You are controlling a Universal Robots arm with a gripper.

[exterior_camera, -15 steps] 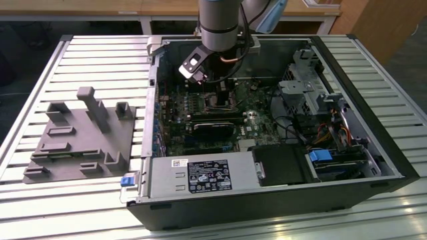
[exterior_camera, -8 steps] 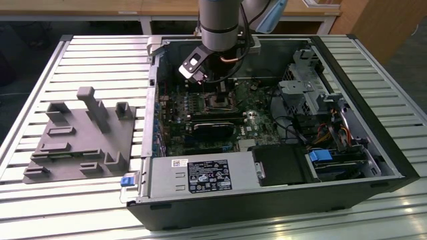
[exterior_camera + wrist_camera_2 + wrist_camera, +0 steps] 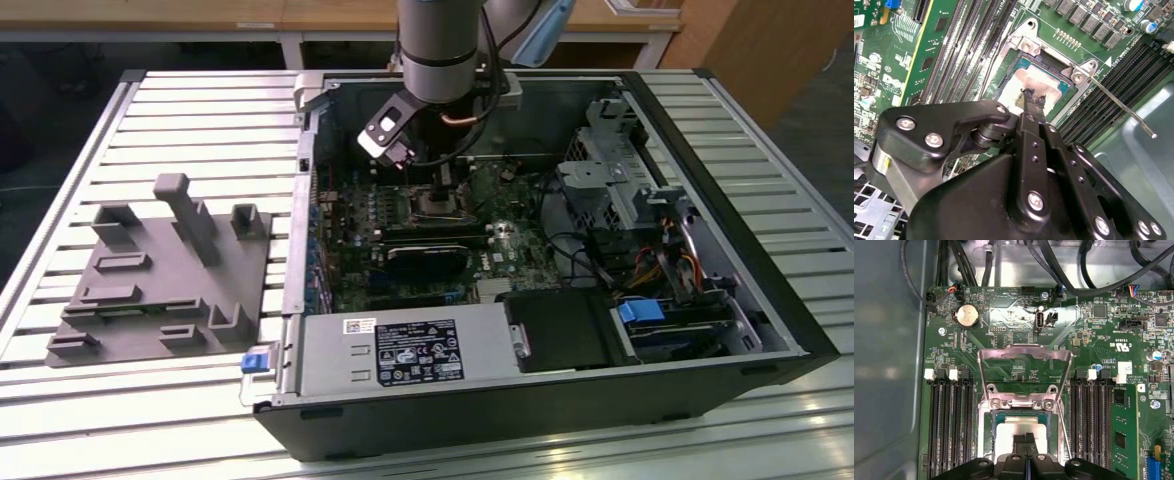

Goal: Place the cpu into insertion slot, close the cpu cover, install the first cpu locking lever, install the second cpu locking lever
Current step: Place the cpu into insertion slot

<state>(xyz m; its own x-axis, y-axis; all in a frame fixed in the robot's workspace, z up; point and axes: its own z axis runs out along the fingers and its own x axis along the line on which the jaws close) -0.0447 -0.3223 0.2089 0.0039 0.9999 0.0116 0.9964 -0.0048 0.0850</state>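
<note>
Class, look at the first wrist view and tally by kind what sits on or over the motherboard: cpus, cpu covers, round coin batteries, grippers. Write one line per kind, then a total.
cpu: 1
cpu cover: 1
coin battery: 1
gripper: 1
Total: 4

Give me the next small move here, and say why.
Probably lift the gripper straight up: its shut tips rest on the cpu, which already seems to lie flat in the insertion slot, while the cpu cover stands open.
</note>
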